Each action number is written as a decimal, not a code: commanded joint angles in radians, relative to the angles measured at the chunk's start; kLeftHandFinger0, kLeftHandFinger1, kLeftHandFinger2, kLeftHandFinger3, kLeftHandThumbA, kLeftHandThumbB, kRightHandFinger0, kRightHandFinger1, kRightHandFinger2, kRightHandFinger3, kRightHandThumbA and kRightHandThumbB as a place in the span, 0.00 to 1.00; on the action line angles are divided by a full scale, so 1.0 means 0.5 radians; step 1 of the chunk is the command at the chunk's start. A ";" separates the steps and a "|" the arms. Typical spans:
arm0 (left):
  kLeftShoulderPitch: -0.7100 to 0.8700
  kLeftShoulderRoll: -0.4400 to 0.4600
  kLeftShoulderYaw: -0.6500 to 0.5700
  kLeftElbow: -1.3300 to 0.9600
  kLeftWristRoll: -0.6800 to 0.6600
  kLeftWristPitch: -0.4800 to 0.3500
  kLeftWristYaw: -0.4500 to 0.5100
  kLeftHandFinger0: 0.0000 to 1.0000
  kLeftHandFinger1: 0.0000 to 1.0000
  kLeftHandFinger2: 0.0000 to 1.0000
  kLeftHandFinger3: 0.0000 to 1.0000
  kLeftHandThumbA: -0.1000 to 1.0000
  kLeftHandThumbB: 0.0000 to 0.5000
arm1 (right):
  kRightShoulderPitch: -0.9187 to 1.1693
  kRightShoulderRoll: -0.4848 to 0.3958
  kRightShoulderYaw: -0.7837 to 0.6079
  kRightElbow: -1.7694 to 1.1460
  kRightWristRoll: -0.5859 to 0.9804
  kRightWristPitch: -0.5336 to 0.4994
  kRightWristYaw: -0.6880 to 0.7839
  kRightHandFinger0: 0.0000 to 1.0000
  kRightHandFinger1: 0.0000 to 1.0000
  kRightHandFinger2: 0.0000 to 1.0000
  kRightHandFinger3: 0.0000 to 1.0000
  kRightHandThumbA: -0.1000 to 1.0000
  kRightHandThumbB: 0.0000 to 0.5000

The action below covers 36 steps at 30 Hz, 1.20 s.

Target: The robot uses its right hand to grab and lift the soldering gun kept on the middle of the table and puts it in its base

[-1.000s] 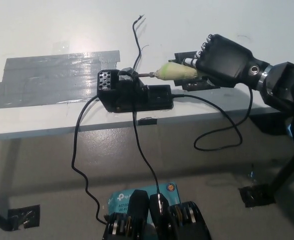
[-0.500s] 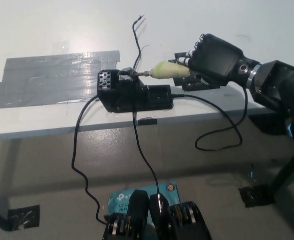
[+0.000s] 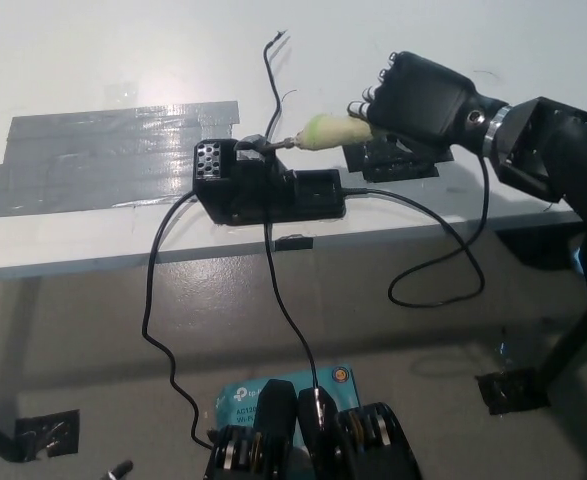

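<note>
Tabletop (image 3: 93,60) in the head view is plain white, with a broad patch of grey tape (image 3: 113,155) laid flat well out beyond the fingertips. Its front edge runs across below the hand; under that lies a dull grey floor with small black tape squares (image 3: 511,390) and a teal card (image 3: 283,392).

Black right hand (image 3: 418,100) hovers over the right part of the table, fingers (image 3: 378,92) curled around the pale green handle of the soldering gun (image 3: 323,132). The gun lies nearly level, its metal tip pointing out past the fingertips and reaching the holder on the black base (image 3: 268,190), which sits near the table's front edge. A patch of black tape (image 3: 393,162) lies just under the palm. Thin black cables (image 3: 438,270) trail off the table edge toward the floor.
</note>
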<state>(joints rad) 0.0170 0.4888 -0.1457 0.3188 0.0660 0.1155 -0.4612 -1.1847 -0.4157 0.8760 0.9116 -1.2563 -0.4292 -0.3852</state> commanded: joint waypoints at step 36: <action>-0.079 -0.022 -0.109 -0.075 0.048 0.062 -0.019 0.10 0.31 0.45 0.64 1.00 1.00 | -0.235 0.368 0.038 0.343 0.059 0.088 -0.057 0.00 0.00 0.29 0.52 0.02 0.50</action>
<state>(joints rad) -0.0097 0.4711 -0.1962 0.2865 0.0847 0.1420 -0.4618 -1.2224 -0.2937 0.9055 1.0603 -1.2577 -0.4019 -0.4375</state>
